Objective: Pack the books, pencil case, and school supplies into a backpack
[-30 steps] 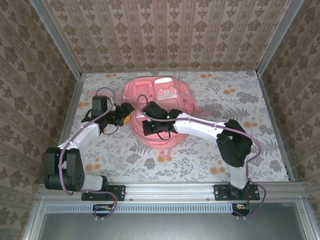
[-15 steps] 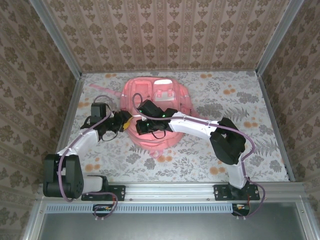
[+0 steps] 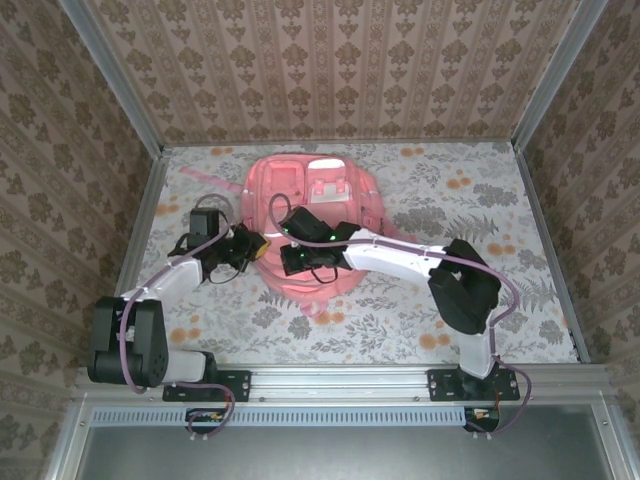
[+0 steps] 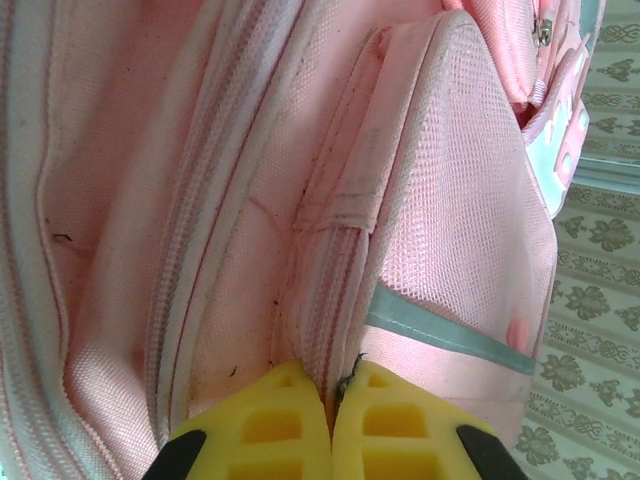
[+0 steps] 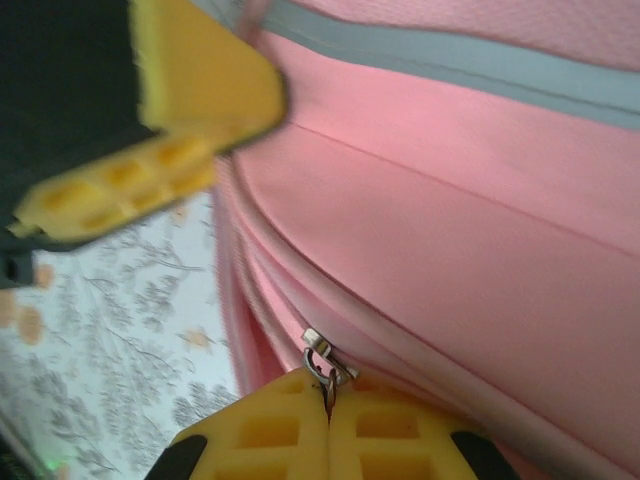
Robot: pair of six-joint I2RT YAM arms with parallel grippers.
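Closing over the last second, the left gripper (image 4: 333,395) now pinches a side seam of the backpack (image 3: 345,200), which lies flat ahead of both arms. Just beside it the right gripper (image 5: 328,400) clamps what looks like the zipper pull (image 5: 322,358); the zipper runs on along the rim.

Bare table (image 3: 500,220) right of the backpack (image 3: 300,185); right arm (image 3: 400,255) across its near side
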